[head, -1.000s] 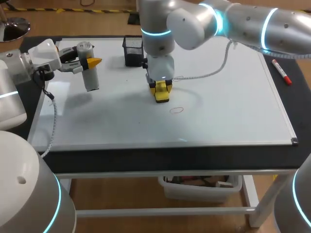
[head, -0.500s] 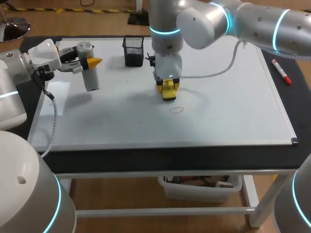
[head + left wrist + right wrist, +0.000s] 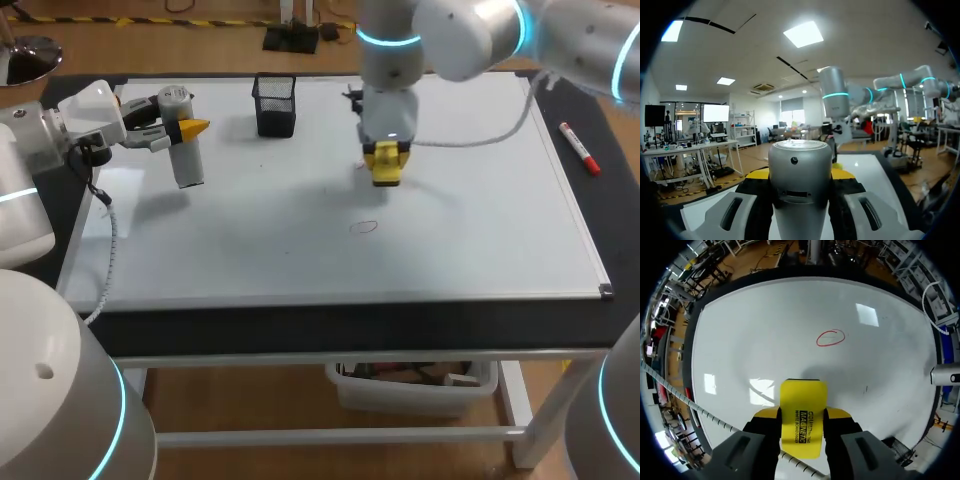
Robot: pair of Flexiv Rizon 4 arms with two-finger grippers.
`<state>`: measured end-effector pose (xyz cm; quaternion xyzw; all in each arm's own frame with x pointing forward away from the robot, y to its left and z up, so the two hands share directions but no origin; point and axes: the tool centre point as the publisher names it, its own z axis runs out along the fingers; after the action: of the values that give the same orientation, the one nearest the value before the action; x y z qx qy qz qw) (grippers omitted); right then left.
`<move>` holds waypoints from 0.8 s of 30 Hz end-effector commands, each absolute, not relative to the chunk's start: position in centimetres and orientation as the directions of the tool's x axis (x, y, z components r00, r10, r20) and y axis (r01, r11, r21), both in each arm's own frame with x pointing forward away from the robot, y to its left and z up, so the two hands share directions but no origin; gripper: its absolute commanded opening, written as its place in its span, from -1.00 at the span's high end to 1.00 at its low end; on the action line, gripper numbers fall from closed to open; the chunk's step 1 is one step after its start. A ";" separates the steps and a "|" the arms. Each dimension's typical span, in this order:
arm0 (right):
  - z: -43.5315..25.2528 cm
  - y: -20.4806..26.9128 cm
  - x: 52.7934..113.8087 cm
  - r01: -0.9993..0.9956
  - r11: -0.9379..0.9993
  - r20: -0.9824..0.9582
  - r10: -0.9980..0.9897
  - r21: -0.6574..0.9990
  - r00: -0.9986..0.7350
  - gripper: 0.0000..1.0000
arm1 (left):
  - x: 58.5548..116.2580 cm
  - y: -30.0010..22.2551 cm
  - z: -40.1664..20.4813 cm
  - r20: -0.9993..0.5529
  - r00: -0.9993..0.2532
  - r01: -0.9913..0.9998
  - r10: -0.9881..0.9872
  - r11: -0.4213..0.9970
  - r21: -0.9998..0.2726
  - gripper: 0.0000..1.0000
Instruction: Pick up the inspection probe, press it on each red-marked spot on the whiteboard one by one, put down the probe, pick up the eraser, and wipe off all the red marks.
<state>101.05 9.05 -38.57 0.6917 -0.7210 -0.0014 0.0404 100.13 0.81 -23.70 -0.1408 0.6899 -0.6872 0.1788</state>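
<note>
My left gripper (image 3: 188, 129) is shut on the grey cylindrical probe (image 3: 185, 150), which hangs above the left part of the whiteboard (image 3: 480, 240). In the left wrist view the probe (image 3: 800, 165) stands between the yellow-tipped fingers of the left gripper (image 3: 801, 175). My right gripper (image 3: 386, 160) is shut on the yellow eraser (image 3: 386, 172), over the board's far middle. In the right wrist view the eraser (image 3: 802, 407) sticks out from the right gripper (image 3: 801, 416). One red circle (image 3: 830, 338) lies ahead of it, seen faintly (image 3: 364, 227) from the head view. The eraser does not touch the board.
A black mesh pen cup (image 3: 275, 105) stands at the board's far edge between the two grippers. A red marker (image 3: 579, 147) lies on the dark table to the right of the board. A white cable (image 3: 470, 130) trails from my right arm over the board.
My right arm has carried the eraser to the right and toward the far side, away from the red circle. The left arm and the probe have stayed put.
</note>
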 end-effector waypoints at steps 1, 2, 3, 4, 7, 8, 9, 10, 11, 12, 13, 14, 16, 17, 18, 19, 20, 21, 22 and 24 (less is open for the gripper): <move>-37.3 4.0 101.3 -0.996 0.080 0.033 -0.996 0.045 -0.079 1.00 | 100.1 0.8 -23.7 -0.056 -0.895 0.056 -0.442 0.013 -0.998 1.00; -37.2 3.1 101.5 -0.994 0.096 0.035 -0.995 0.042 -0.095 1.00 | 100.1 0.8 -23.7 -0.056 -0.895 0.056 -0.442 0.013 -0.998 1.00; -37.0 2.1 101.6 -0.993 0.112 0.038 -0.993 0.038 -0.111 1.00 | 100.1 0.8 -23.7 -0.056 -0.895 0.056 -0.442 0.013 -0.998 1.00; -36.8 1.3 101.6 -0.991 0.126 0.037 -0.991 0.039 -0.125 1.00 | 100.1 0.8 -23.7 -0.056 -0.895 0.056 -0.442 0.013 -0.998 1.00; -36.8 -1.2 102.1 -0.986 0.163 0.045 -0.986 0.042 -0.161 1.00 | 100.1 0.8 -23.7 -0.056 -0.895 0.056 -0.442 0.013 -0.998 1.00; -36.7 -1.9 102.2 -0.984 0.171 0.048 -0.984 0.042 -0.169 1.00 | 100.1 0.8 -23.7 -0.056 -0.895 0.056 -0.442 0.013 -0.998 1.00; -36.6 -2.5 102.4 -0.983 0.176 0.046 -0.984 0.045 -0.174 1.00 | 100.1 0.8 -23.7 -0.056 -0.895 0.056 -0.442 0.013 -0.998 1.00; -36.6 -3.1 102.5 -0.981 0.188 0.050 -0.981 0.043 -0.186 1.00 | 100.1 0.8 -23.7 -0.056 -0.895 0.056 -0.442 0.013 -0.998 1.00; -36.5 -3.7 102.6 -0.981 0.191 0.052 -0.981 0.041 -0.189 1.00 | 100.1 0.8 -23.7 -0.056 -0.895 0.056 -0.442 0.013 -0.998 1.00; -36.5 -4.2 102.6 -0.980 0.194 0.052 -0.980 0.042 -0.192 1.00 | 100.1 0.8 -23.7 -0.056 -0.895 0.056 -0.442 0.013 -0.998 1.00; -36.5 -4.8 102.7 -0.979 0.200 0.053 -0.979 0.044 -0.198 1.00 | 100.1 0.8 -23.7 -0.056 -0.895 0.056 -0.442 0.013 -0.998 1.00; -36.6 -5.3 102.7 -0.977 0.208 0.058 -0.977 0.044 -0.206 1.00 | 100.1 0.8 -23.7 -0.056 -0.895 0.056 -0.442 0.013 -0.998 1.00; -36.7 -6.4 102.7 -0.975 0.215 0.058 -0.976 0.047 -0.212 1.00 | 100.1 0.8 -23.7 -0.056 -0.895 0.056 -0.442 0.013 -0.998 1.00; -36.8 -6.9 102.7 -0.974 0.222 0.061 -0.974 0.047 -0.220 1.00 | 100.1 0.8 -23.7 -0.056 -0.895 0.056 -0.442 0.013 -0.998 1.00; -36.8 -7.4 102.5 -0.972 0.231 0.062 -0.972 0.049 -0.228 1.00 | 100.1 0.8 -23.7 -0.056 -0.895 0.056 -0.442 0.013 -0.998 1.00; -36.8 -7.9 102.5 -0.970 0.236 0.065 -0.970 0.050 -0.233 1.00 | 100.1 0.8 -23.7 -0.056 -0.895 0.056 -0.442 0.013 -0.998 1.00; -36.9 -8.5 102.4 -0.968 0.246 0.068 -0.968 0.051 -0.243 1.00 | 100.1 0.8 -23.7 -0.056 -0.895 0.056 -0.442 0.013 -0.998 1.00; -37.0 -9.1 102.3 -0.966 0.254 0.067 -0.966 0.051 -0.251 1.00 | 100.1 0.8 -23.7 -0.056 -0.895 0.056 -0.442 0.013 -0.998 1.00; -37.0 -9.7 102.2 -0.963 0.263 0.067 -0.963 0.052 -0.260 1.00 | 100.1 0.8 -23.7 -0.056 -0.895 0.056 -0.442 0.013 -0.998 1.00; -37.1 -10.5 102.1 -0.960 0.274 0.066 -0.961 0.053 -0.270 1.00 | 100.1 0.8 -23.7 -0.056 -0.895 0.056 -0.442 0.013 -0.998 1.00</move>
<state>102.59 -9.00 -37.27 0.6003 -0.7981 0.0036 0.0510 100.13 0.82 -23.70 -0.1408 0.6899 -0.6872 0.1789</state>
